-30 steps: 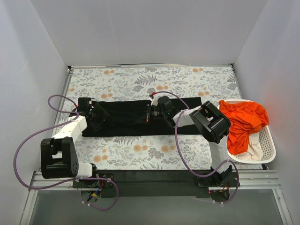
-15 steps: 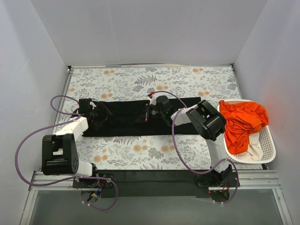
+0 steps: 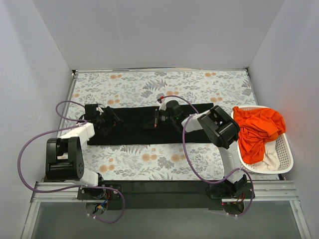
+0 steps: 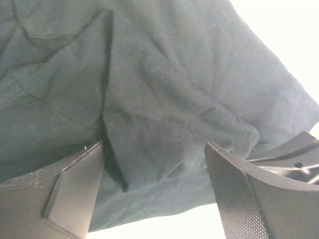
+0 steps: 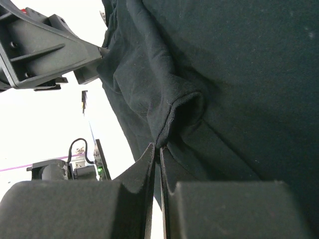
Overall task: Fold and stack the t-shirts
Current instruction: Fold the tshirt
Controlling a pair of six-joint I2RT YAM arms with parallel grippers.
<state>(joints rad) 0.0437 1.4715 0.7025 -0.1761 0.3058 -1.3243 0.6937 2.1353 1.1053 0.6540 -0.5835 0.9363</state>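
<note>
The black t-shirt (image 3: 134, 130) lies folded into a long strip across the middle of the flowered table; its chest mark is hidden. My left gripper (image 3: 107, 121) is over the strip's left end. In the left wrist view (image 4: 153, 149) it is open, with wrinkled black cloth (image 4: 164, 99) between and beyond the fingers (image 4: 239, 189). My right gripper (image 3: 158, 119) is at the strip's middle. In the right wrist view (image 5: 157, 148) its jaws are shut on a raised fold of the black cloth (image 5: 174, 109).
A white slatted basket (image 3: 286, 149) stands at the right table edge, holding an orange shirt (image 3: 259, 127) and a cream one (image 3: 271, 158). White walls close in the table on three sides. Purple cables loop beside the left arm (image 3: 62, 159).
My left gripper has shifted slightly forward and right onto the strip's left end. My right arm's elbow has drawn a little left. The shirt has barely moved.
</note>
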